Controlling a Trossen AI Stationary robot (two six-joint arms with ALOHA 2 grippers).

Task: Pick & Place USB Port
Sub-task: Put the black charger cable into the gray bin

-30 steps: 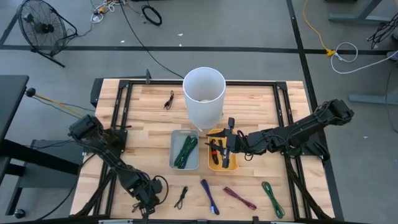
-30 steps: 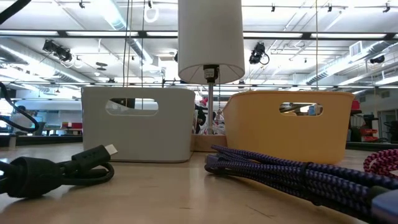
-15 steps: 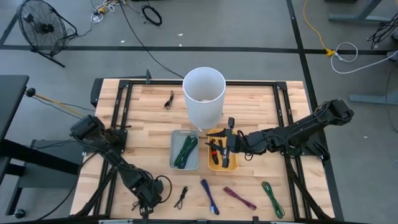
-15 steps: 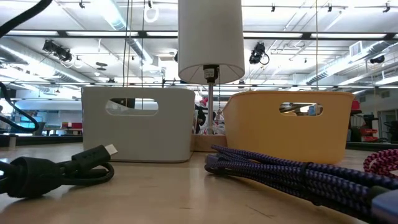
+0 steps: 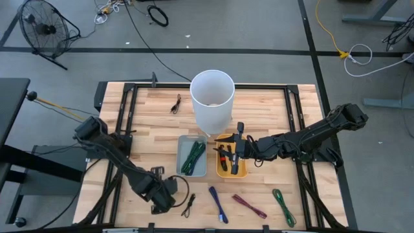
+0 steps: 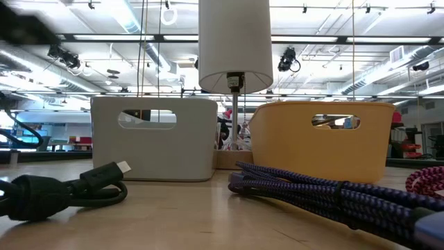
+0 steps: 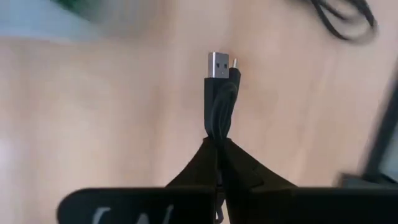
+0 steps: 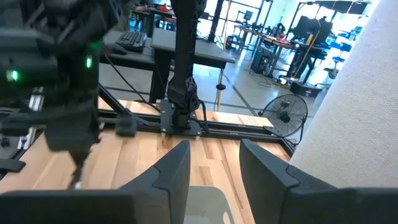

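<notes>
My left gripper [image 5: 163,195] is over the table's near left part, shut on a black USB cable [image 7: 217,106]. The cable's silver plug [image 7: 217,65] sticks out past the fingertips. Another black cable [image 5: 189,204] lies loose on the wood just right of the gripper, and it also shows in the low view [image 6: 62,191]. My right gripper [image 5: 238,147] hangs open above the yellow bin [image 5: 221,169], and nothing is between its fingers [image 8: 214,168]. The yellow bin holds red and black tools. My left gripper pinches the bundled black cable [image 7: 217,127] between its two fingers, a short way behind the plug. The fingers lie along the cable, and the plug end points straight out beyond them. A loop of my arm's own wiring trails beside the gripper.
A tall white cylinder [image 5: 212,97] stands at the far middle. In front of it a grey bin [image 5: 183,155] holds green cables. Blue [image 5: 218,204], magenta [image 5: 249,206] and green [image 5: 283,206] cables lie along the near edge. A small black cable [image 5: 176,103] lies far left.
My left gripper has moved toward the table's far edge and a little to the right, and the loop of my arm's own wiring has come along with it. The loose black cable beside it has stayed in place.
</notes>
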